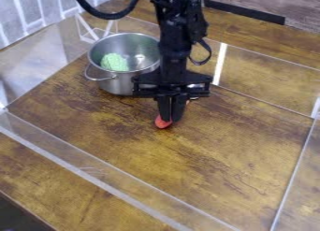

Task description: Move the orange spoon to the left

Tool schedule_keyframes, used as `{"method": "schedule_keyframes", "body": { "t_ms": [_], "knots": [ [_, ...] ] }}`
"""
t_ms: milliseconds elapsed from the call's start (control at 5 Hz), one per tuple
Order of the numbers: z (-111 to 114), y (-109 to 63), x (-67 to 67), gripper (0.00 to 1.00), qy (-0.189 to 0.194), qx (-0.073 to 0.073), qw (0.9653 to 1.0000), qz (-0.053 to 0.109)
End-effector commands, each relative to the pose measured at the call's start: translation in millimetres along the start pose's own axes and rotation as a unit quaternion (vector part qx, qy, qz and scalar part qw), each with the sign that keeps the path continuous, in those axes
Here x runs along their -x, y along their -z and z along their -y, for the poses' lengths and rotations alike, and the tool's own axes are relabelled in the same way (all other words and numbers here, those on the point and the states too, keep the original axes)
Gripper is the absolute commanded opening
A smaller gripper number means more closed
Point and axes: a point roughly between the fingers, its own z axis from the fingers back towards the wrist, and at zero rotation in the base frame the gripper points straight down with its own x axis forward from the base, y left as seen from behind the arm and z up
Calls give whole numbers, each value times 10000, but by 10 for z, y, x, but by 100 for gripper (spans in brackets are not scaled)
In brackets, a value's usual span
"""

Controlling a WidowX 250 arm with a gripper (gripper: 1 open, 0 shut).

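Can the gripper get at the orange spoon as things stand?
Probably yes: the gripper is down over the orange spoon, jaws nearly together over its upper part, though whether they grip it is hard to tell. The steel pot stands clear.

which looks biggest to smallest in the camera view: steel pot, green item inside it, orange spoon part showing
1. Round steel pot, clearly largest.
2. Green item in the pot.
3. Orange spoon's visible end, below the gripper; close to the green item, so unsure.
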Motion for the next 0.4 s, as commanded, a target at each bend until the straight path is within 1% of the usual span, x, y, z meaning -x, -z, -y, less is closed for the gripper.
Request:
{"method": "schedule_keyframes", "body": {
  "t_ms": [0, 200],
  "knots": [
    [-45, -371, -67, 0, 68, 233, 9995, 226],
    [-82, -571, -4, 0, 166, 315, 9991, 219]
  ]
}}
